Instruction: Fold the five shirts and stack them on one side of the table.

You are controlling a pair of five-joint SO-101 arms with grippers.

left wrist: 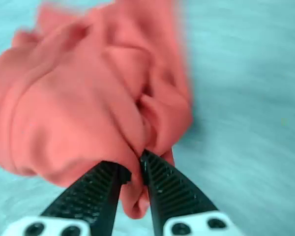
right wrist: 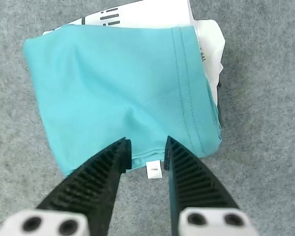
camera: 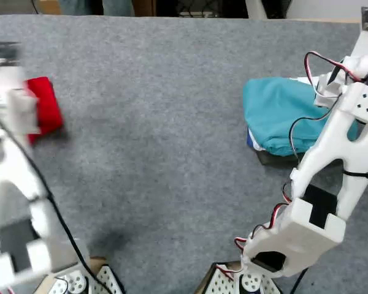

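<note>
**Desk:** Where does everything lie, biggest first?

**Me:** The grey felt table [camera: 159, 122] runs across my whole high view. On its right side sits the pile [camera: 253, 141]. The folded teal cotton shirt [right wrist: 118, 88] is on top, a white printed shirt [right wrist: 147, 14] pokes out beyond its far edge, and a dark garment [camera: 276, 158] shows underneath at the near edge. I cannot count the layers for certain.

**Desk:** And the one you're carrying?

**Me:** The crumpled red cotton shirt [left wrist: 88, 98] is at the far left of the table, well apart from the pile. My left gripper [left wrist: 136, 167] is pinching a fold of it, fingers pressed together on the cloth, and the bulk bunches out beyond the tips. It looks more like a bundle than a flat fold, so I read no clear long axis from it.

**Desk:** So which way does it go?

**Me:** Rightward, across the bare middle. The left arm has the shirt, but the pile lies on the right arm's side. I judge that gap is what the next move depends on.

**Desk:** And the right arm?

**Me:** My right gripper [right wrist: 146, 142] hovers over the teal shirt's near edge, fingers spread and holding nothing, with the small white label between the tips.
</note>
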